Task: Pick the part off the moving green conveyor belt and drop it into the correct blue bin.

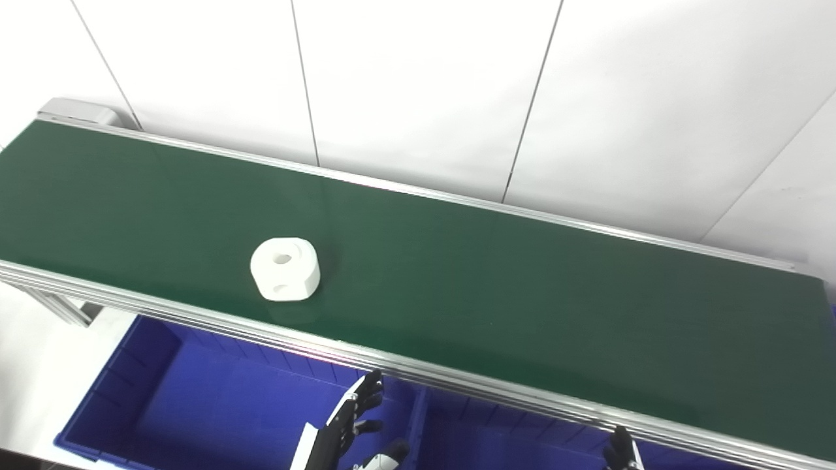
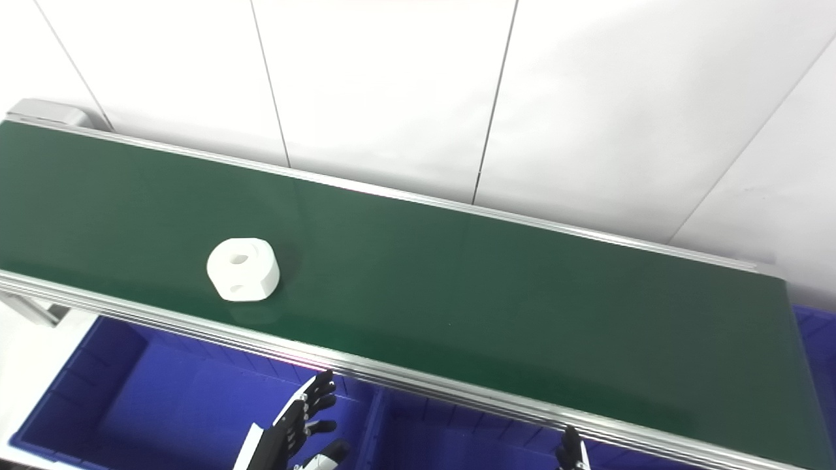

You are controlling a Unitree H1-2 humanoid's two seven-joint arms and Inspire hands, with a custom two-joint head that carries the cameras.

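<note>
Nearest the camera, the left hand (image 1: pixel 353 418) is held over the left blue bin (image 1: pixel 130 391), fingers spread and nothing gripped. Only fingertips of the right hand (image 1: pixel 620 450) are seen at the bottom edge – whether it is spread or closed cannot be told. Beyond, the white part (image 1: pixel 285 268) – a rounded block with holes – is carried on the green conveyor belt (image 1: pixel 522 294), near its front rail, well apart from both hands.

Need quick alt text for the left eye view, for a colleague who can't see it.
A white part with holes lies alone on the green conveyor belt. Below its near rail, the open left hand hovers over a blue bin; only the right hand's fingertips show.
</note>
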